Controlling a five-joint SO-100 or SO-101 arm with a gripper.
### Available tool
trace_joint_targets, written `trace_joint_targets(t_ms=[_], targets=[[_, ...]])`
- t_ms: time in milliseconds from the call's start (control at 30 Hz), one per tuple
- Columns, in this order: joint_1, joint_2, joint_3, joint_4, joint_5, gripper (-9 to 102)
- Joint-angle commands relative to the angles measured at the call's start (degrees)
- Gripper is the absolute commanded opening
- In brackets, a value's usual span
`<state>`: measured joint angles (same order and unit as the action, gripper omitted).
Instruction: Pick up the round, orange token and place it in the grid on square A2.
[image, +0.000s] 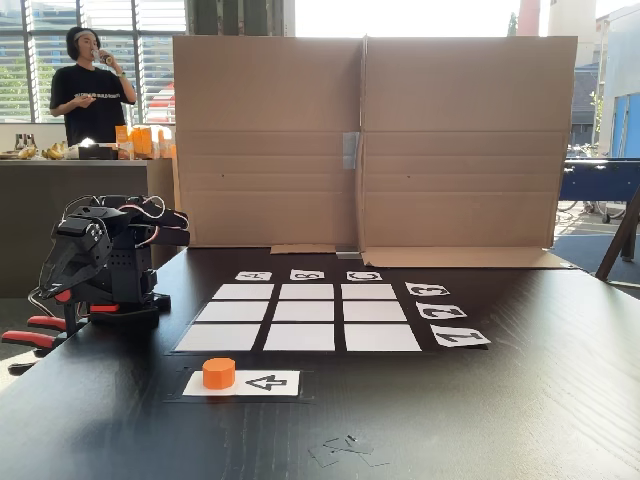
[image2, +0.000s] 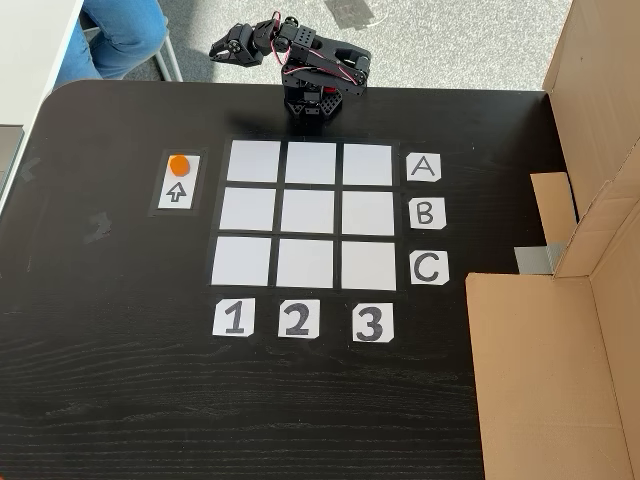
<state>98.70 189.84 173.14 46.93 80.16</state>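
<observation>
The orange token (image: 218, 373) (image2: 178, 164) stands on the end of a white card with a black arrow (image: 262, 382), just outside the grid (image: 305, 312) (image2: 308, 215) on the side of column 1. Square A2 (image: 231, 311) (image2: 310, 162) is a bare white cell, in the middle of the row by the A card (image2: 424, 167). The black arm is folded at the table's edge by the A row. Its gripper (image: 48, 284) (image2: 216, 50) looks shut and holds nothing. It hangs off the table's edge, well away from the token.
A folded cardboard wall (image: 370, 140) (image2: 590, 130) stands along the column 3 side of the grid. Red clamp handles (image: 30, 336) stick out by the arm's base. A person (image: 92, 90) stands behind a counter holding orange cartons (image: 140, 140).
</observation>
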Motion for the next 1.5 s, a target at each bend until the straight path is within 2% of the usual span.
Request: trace_joint_targets(t_ms=[0, 1033, 1100, 1267, 1433, 1467], targets=[[0.62, 0.79, 0.09, -1.32, 5.8, -1], [0.62, 0.18, -0.97, -1.85, 5.45, -1], [0.26, -3.43, -4.04, -1.85, 5.1, 7], [-5.54, -20.21, -18.46, -0.62, 5.1, 9], [-9.93, -38.5, -37.09, 7.91, 5.01, 11], [-10.28, -41.57, -40.78, 9.84, 5.01, 16]])
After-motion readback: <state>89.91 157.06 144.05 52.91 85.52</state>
